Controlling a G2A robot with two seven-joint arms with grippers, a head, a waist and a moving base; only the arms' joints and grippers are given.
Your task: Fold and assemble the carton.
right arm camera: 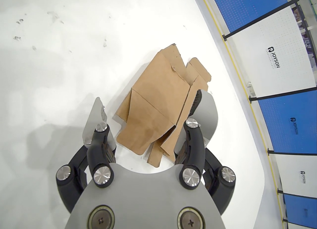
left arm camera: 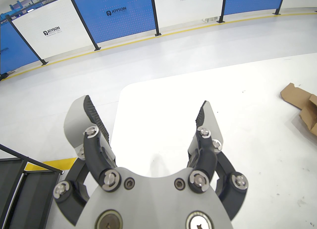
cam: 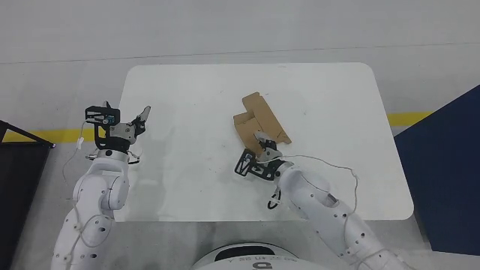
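The flattened brown carton (cam: 260, 124) lies right of centre on the white worktop (cam: 187, 97); the right pincer (right arm camera: 151, 102) is spread astride its near end; the left pincer (left arm camera: 146, 102), also spread, hangs over the worktop's left edge, well apart

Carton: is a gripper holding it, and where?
Not held. The right gripper is open around the carton's near end; the left gripper is open, apart from it.
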